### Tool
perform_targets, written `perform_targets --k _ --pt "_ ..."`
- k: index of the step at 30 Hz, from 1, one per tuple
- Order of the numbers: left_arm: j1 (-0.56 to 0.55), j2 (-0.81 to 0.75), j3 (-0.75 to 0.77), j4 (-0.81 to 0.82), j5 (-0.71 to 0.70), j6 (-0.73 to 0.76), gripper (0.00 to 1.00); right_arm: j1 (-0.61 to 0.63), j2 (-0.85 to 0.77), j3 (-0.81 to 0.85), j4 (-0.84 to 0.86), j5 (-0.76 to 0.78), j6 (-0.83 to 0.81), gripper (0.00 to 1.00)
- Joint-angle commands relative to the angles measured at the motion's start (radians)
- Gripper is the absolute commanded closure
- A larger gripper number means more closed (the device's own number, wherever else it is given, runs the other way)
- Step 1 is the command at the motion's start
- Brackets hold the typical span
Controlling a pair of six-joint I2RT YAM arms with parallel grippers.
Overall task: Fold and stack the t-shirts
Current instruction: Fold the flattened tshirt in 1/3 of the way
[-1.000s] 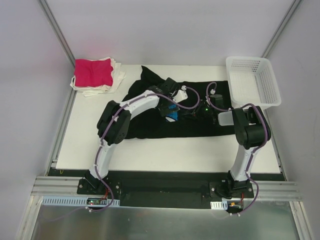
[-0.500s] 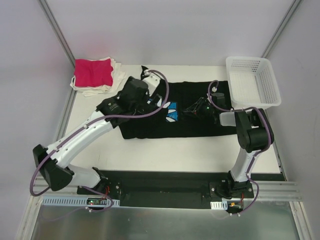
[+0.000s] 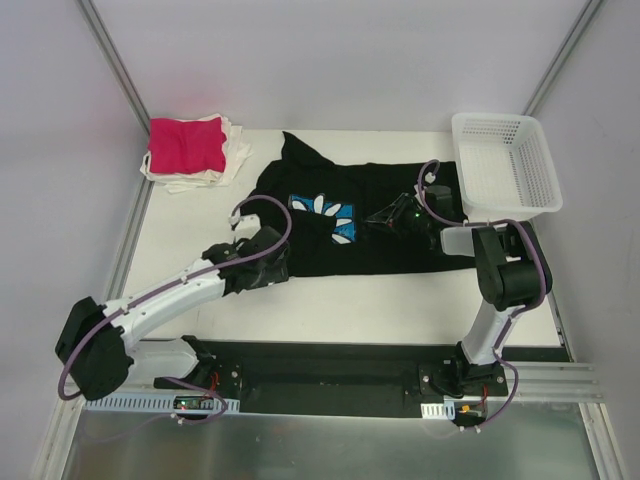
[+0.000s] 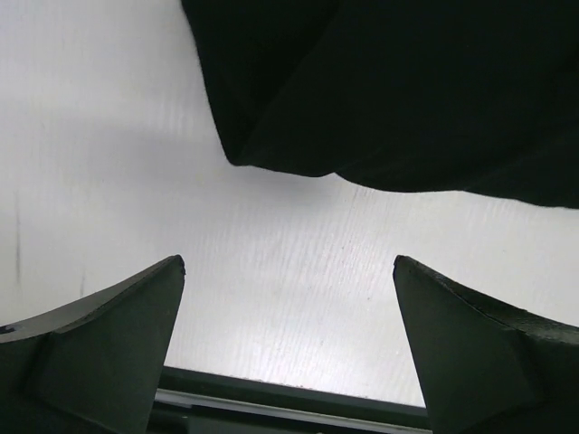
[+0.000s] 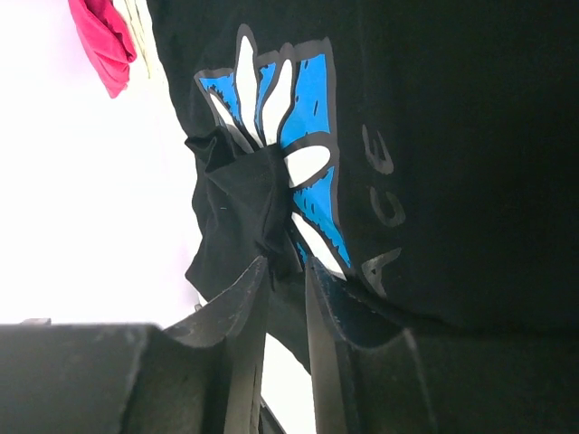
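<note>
White desk (image 3: 350, 300) inside a grey-walled cell: a black t-shirt (image 3: 390, 255) lies spread across the middle, its blue daisy print (image 3: 322, 212) face up. At the shirt's near-left corner, the left end effector (image 3: 262, 262) is poised over the desk with its jaws spread wide and nothing between them; the cloth's edge lies just beyond its fingertips (image 4: 136, 325). The right end effector (image 3: 388, 217) hovers just above the shirt beside the print, jaws nearly together, holding nothing. A pink t-shirt (image 3: 187, 145) rests on folded cream t-shirts (image 3: 238, 158) at the far-left corner. A white mesh basket (image 3: 540, 160) stands at the far right, just beside the shirt's end.
</note>
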Motion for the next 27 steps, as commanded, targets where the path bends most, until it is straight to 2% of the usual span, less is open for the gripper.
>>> perform_targets --k 1,4,8,13,18,27 --pt "0.005 -0.169 -0.100 0.027 -0.061 -0.344 0.03 0.007 -0.043 -0.016 0.089 -0.032 0.036 0.75" --pt "0.004 -0.226 -0.163 0.070 -0.101 -0.390 0.04 0.010 -0.035 -0.016 0.120 -0.037 0.058 0.78" --pt "0.004 -0.256 -0.190 0.127 -0.150 -0.375 0.04 0.050 -0.006 0.044 0.134 -0.043 0.073 0.81" --pt "0.005 -0.285 -0.204 0.199 -0.179 -0.329 0.04 0.208 0.064 0.202 0.054 -0.051 0.067 0.81" --pt "0.005 -0.292 -0.212 0.220 -0.179 -0.304 0.04 0.384 0.126 0.285 0.003 -0.034 0.059 0.81" --pt "0.007 -0.338 -0.217 0.249 -0.202 -0.221 0.04 0.518 0.274 0.325 0.016 -0.040 0.111 0.81"
